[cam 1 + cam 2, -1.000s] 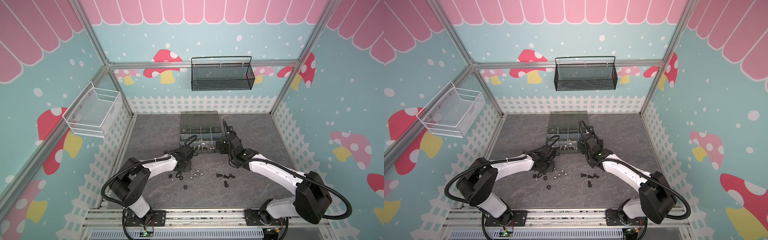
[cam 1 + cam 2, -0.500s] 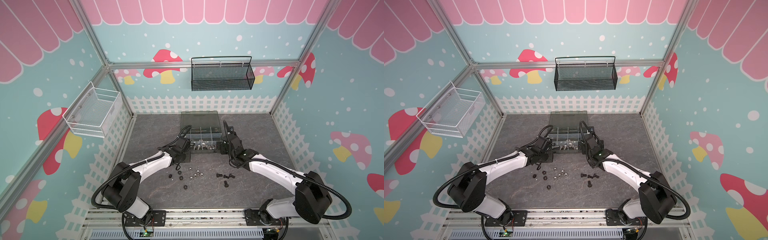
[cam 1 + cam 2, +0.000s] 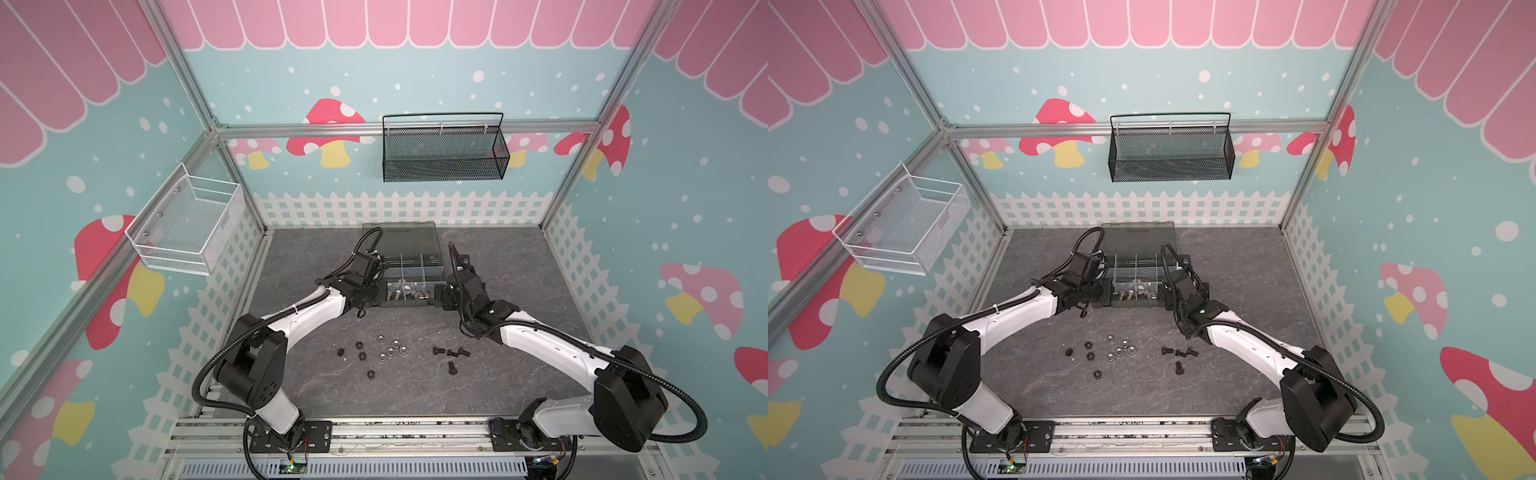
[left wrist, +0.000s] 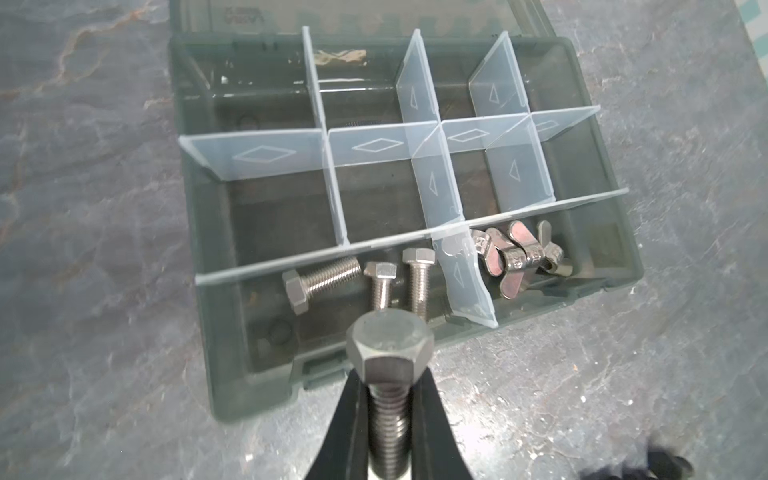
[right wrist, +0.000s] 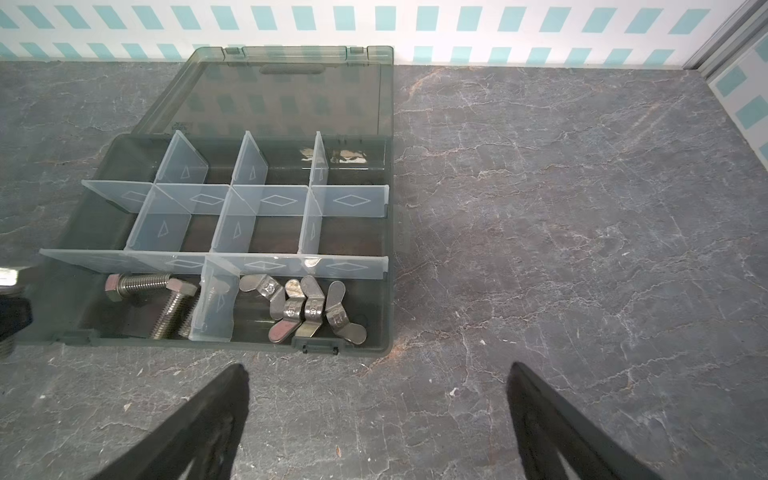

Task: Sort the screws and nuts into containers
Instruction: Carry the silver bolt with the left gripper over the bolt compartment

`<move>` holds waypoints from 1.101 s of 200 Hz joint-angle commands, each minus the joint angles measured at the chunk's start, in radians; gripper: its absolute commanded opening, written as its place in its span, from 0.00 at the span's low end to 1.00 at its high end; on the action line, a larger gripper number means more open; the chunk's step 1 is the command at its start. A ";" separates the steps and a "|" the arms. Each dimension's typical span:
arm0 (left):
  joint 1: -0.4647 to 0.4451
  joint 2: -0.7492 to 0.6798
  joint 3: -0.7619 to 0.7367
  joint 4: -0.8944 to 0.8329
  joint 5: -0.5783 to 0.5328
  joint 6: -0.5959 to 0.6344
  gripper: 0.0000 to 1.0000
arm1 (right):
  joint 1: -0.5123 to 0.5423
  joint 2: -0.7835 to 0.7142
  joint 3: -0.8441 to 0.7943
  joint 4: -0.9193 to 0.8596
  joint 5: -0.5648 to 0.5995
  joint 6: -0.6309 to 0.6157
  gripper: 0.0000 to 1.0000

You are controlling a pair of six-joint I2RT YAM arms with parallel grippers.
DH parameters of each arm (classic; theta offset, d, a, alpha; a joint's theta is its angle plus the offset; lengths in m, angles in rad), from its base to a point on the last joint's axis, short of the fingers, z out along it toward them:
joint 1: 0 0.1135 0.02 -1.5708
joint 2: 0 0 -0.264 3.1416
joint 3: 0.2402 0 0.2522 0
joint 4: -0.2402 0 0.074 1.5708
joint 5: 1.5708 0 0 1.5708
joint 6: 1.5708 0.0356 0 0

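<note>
The left claw (image 4: 388, 415), having come from the loose pile (image 3: 390, 352) on the desk (image 3: 415, 399), now pinches a silver bolt (image 4: 390, 353) at the front edge of the open case (image 4: 257, 386), likely bound for the three matching bolts (image 4: 376, 276), while the right claw (image 5: 376, 368) sits spread wide and empty.

Both top views hang high above the front edge of the tabletop (image 3: 415, 395) and look steeply down towards its back edge, far enough off to hold the whole surface and the organiser case (image 3: 401, 239) near the back, so they share almost the same scene. The left wrist view looks down from close behind the left gripper (image 4: 388, 386) and the screw (image 4: 388, 353) in it, at the case's left front corner. The right wrist view looks low over the right gripper (image 5: 378, 370) from the case's right front corner towards the back edge, and both wrist views share the open case.
</note>
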 commanded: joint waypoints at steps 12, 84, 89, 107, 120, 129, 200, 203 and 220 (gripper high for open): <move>0.031 0.055 0.075 0.020 0.054 0.180 0.08 | -0.008 -0.036 -0.015 -0.008 0.021 0.022 0.98; 0.036 0.107 0.121 -0.053 0.007 0.407 0.08 | -0.009 -0.030 -0.012 -0.009 0.017 0.029 0.98; 0.037 0.107 0.118 -0.054 0.001 0.418 0.08 | -0.008 -0.027 -0.010 -0.008 0.017 0.029 0.98; 0.036 0.105 0.107 -0.055 -0.017 0.449 0.08 | -0.009 -0.020 -0.009 -0.009 0.015 0.029 0.98; 0.037 0.101 0.096 -0.055 -0.020 0.466 0.08 | -0.008 -0.014 -0.008 -0.009 0.013 0.030 0.98; 0.036 0.100 0.091 -0.053 -0.025 0.477 0.09 | -0.009 -0.012 -0.006 -0.008 0.013 0.030 0.98; 0.037 0.115 0.071 -0.032 -0.028 0.535 0.11 | -0.011 -0.004 -0.007 -0.009 0.011 0.031 0.98; 0.037 0.116 0.069 -0.031 -0.027 0.538 0.12 | -0.011 -0.003 -0.006 -0.009 0.011 0.031 0.98; 0.037 0.118 0.062 -0.023 -0.022 0.556 0.13 | -0.010 0.000 -0.003 -0.009 0.009 0.030 0.98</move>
